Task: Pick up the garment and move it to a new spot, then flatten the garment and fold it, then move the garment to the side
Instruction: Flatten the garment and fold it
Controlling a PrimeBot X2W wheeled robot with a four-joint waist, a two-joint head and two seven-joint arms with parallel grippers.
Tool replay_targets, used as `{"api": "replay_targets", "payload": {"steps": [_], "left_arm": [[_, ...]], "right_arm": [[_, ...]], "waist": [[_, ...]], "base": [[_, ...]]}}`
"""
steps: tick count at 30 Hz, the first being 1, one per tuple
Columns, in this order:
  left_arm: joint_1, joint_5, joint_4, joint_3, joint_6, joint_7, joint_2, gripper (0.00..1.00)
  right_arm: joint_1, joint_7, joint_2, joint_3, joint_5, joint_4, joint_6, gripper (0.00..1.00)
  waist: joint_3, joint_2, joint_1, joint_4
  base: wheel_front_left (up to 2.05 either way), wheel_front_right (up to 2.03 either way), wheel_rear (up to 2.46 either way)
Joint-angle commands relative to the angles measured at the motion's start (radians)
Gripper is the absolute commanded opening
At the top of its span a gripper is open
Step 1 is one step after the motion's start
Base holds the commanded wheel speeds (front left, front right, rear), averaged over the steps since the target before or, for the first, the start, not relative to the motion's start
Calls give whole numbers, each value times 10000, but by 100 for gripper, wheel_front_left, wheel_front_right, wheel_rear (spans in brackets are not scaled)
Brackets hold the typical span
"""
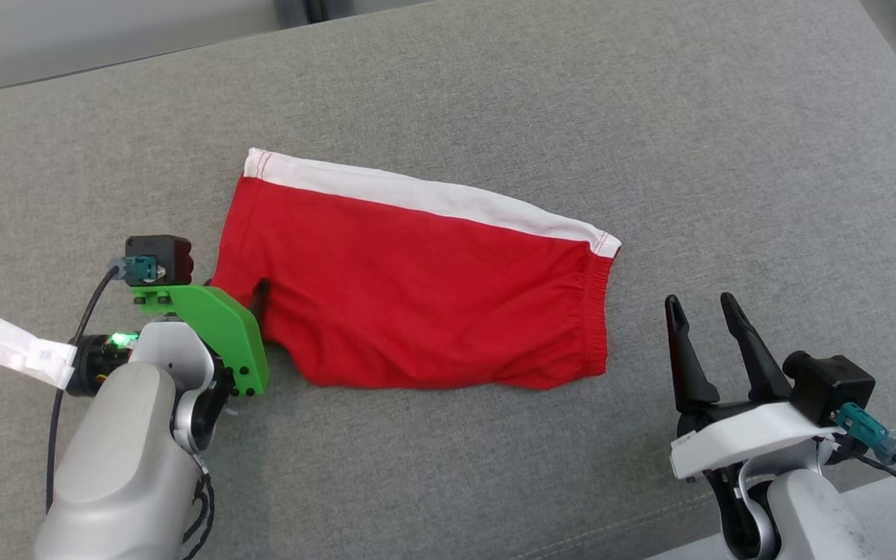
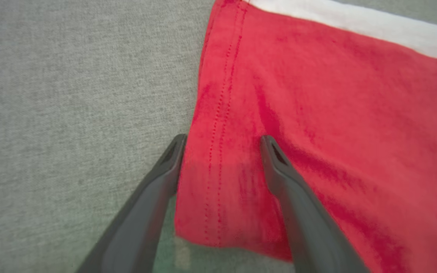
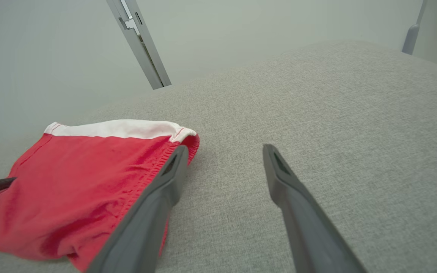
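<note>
My left end effector (image 2: 223,139), wide open and empty, straddles the leg hem (image 2: 215,94) of the red, white-banded cloth shorts (image 1: 417,295) lying well inside the edges of the grey fabric-covered surface (image 1: 650,117), so I should press down and pinch both layers squarely.

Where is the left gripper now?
The left gripper is lower left in the head view, open at the left hem of the red shorts, one finger over cloth, one beside it.

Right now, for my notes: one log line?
red shorts with white stripe: flat on grey fabric; left gripper: open over hem; right gripper: open, apart
</note>
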Motion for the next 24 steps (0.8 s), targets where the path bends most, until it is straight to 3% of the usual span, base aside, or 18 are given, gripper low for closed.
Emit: {"api": "replay_targets", "payload": {"steps": [1,11,18,24], "left_arm": [[336,-34,33,-62,-36,137,-17,0],[733,-433,-647,180,-7,-345,-89,0],[1623,-782,-1356,289,-103,-1017,-350,0],[2877,-957,-2144,228,108,-1268,-508,0]], "right_arm": [[-43,-24,-17,5,46,11,-11,100],[-54,-27,-17,-155,-24,-19,-11,100],[197,-28,-20,-634,-360,50,-11,100],[405,88,-18,-1030,-660,-56,-11,100]], "waist": [[-13,0,0,-2],[-208,0,0,172],[-722,0,0,758],[-1298,0,0,1371]], "base": [[0,0,0],[0,0,0],[0,0,0],[0,0,0]]}}
